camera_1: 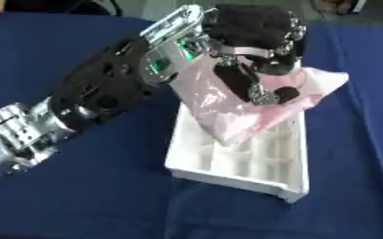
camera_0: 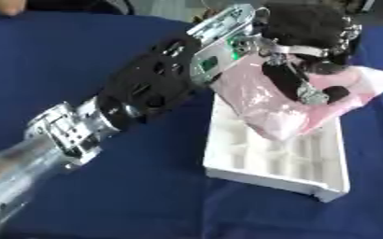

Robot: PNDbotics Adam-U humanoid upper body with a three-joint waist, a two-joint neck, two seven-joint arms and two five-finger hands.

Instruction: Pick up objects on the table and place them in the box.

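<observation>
Above the far end of the white box (camera_0: 286, 164), the left hand (camera_0: 309, 44) is seen reaching in from the lower left, its black palm turned downward and its thumb and fingers curled onto a pink plastic bag (camera_0: 280, 109). The bag is pinched between the dark thumb, which lies across its upper face, and the fingers behind it, so that the hand is closed on the bag. The bag is crumpled and translucent; its lower part hangs in the air above the box, where it hides the far compartments, and one corner is spread out past the box's right rim. What is inside the bag cannot be made out. The forearm, black at the wrist with silver joints and a small green light near the wrist, is stretched diagonally across the table.

The box is a shallow white tray divided into rows of small compartments, and the near compartments are left uncovered by the bag. It is set slightly askew on a dark blue cloth (camera_0: 105, 186), by which the whole table is covered. The right hand is shown in neither view.
</observation>
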